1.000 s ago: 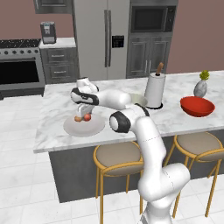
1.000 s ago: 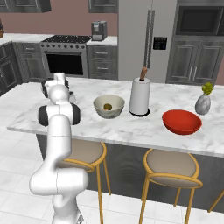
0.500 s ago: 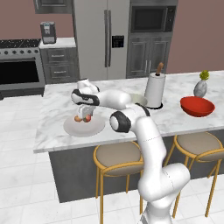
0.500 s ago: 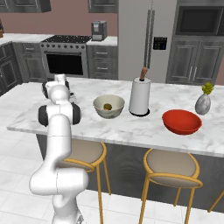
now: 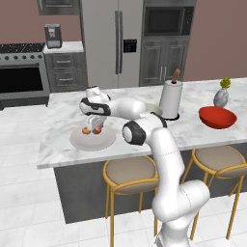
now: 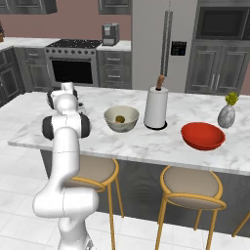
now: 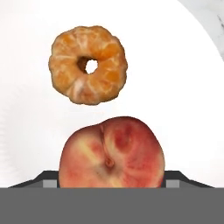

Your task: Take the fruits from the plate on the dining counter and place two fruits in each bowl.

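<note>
On the pale grey plate (image 5: 77, 141) (image 7: 183, 87) at the left end of the dining counter (image 5: 58, 144) lie an orange-brown fruit (image 5: 86, 130) (image 7: 89, 65) and a reddish fruit (image 5: 97, 129) (image 7: 111, 151). My gripper (image 5: 96, 123) (image 7: 111, 180) points down over the plate, its jaws on either side of the reddish fruit. The fruit rests on the plate, and contact with the fingertips (image 7: 49, 177) is hidden. The beige-grey bowl (image 6: 110, 122) holds a green fruit (image 6: 119, 118). Further right the red bowl (image 5: 217, 117) (image 6: 202, 135) shows nothing inside.
A paper towel holder (image 5: 170, 99) (image 6: 156, 108) stands between the two bowls. A small grey vase (image 5: 221, 96) (image 6: 226, 114) sits behind the red bowl. Round stools (image 5: 130, 171) line the counter's near side.
The jaws have drawn in from wide open toward the sides of the reddish fruit. The arm and the reddish fruit have shifted slightly to the right; the orange-brown fruit stays where it was.
</note>
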